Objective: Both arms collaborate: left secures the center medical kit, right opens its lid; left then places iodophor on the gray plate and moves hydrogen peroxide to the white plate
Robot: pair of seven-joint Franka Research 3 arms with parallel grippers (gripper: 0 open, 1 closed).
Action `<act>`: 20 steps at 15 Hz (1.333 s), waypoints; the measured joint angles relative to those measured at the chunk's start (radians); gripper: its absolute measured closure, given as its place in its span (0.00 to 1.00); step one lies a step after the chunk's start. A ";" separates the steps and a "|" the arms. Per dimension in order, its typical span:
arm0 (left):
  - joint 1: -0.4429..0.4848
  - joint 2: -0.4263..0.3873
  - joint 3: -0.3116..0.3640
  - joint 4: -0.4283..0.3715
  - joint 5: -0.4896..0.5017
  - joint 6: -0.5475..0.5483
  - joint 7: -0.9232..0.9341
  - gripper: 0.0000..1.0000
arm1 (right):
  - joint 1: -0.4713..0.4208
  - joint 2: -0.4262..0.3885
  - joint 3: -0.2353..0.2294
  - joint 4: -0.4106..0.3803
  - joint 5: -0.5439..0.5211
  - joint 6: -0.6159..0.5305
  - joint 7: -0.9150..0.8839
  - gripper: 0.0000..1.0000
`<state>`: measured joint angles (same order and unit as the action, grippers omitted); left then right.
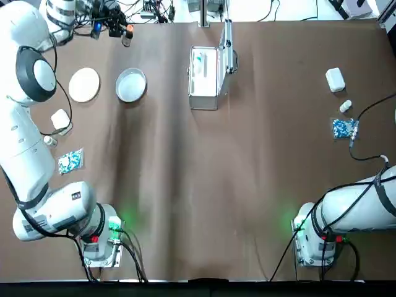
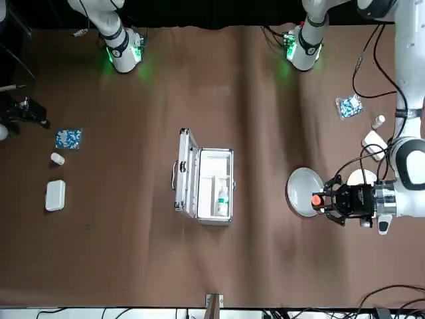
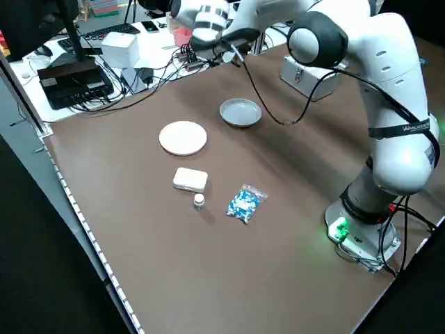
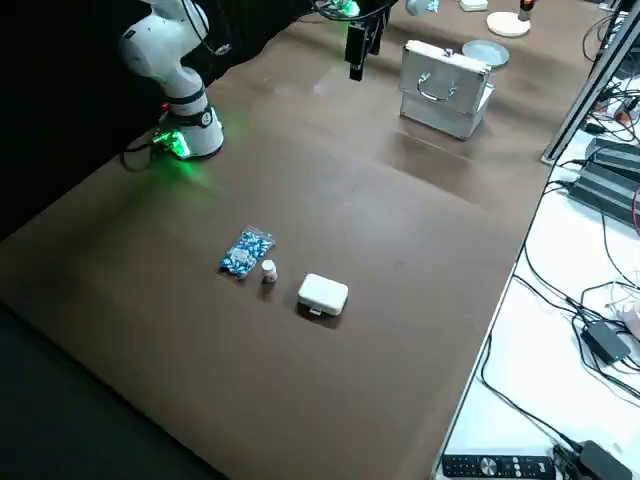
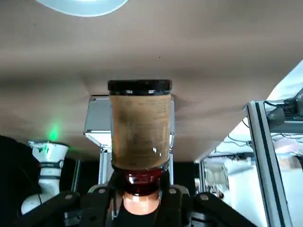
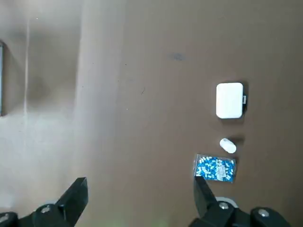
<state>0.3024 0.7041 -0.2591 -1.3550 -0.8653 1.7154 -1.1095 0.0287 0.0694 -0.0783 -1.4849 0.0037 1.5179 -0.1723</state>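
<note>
The medical kit [image 1: 204,77] stands at the table's far centre, its lid [image 1: 228,49] raised upright on the right side. Inside it lies the hydrogen peroxide [image 2: 222,196] with its teal top. My left gripper [image 2: 330,200] is shut on the iodophor [image 5: 139,125], held in the air by the far edge of the gray plate [image 1: 131,85]; its orange cap [image 2: 317,199] shows. The white plate [image 1: 84,84] lies left of the gray one. My right gripper [image 6: 139,198] hangs open and empty over the table's right part, away from the kit.
On the left lie a white box [image 1: 60,119], a small white bottle [image 1: 49,141] and a blue pill bag [image 1: 70,161]. A matching box [image 1: 335,79], bottle [image 1: 345,106] and bag [image 1: 342,128] lie on the right. Cables crowd the far edge.
</note>
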 joint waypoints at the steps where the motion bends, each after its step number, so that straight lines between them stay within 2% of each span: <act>1: 0.016 0.021 0.000 -0.012 -0.029 -0.012 0.045 0.67 | 0.000 0.000 0.000 0.000 0.000 0.000 0.000 0.01; 4: 0.064 0.060 0.000 -0.085 -0.109 -0.046 0.178 0.67 | 0.000 0.000 -0.001 0.000 0.000 0.000 0.000 0.01; 9: 0.133 0.095 -0.001 -0.178 -0.129 -0.098 0.405 0.67 | 0.000 0.000 -0.001 0.000 0.000 0.000 0.000 0.01; 15: 0.183 0.169 -0.001 -0.204 -0.156 -0.148 0.632 0.67 | 0.000 0.000 -0.001 0.000 0.000 0.002 0.000 0.01; 20: 0.197 0.237 -0.001 -0.204 -0.174 -0.148 0.672 0.67 | 0.000 0.000 -0.001 0.000 0.000 0.001 0.000 0.01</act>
<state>0.4999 0.9408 -0.2597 -1.5593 -1.0397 1.5672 -0.4372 0.0285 0.0693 -0.0797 -1.4845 0.0037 1.5193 -0.1723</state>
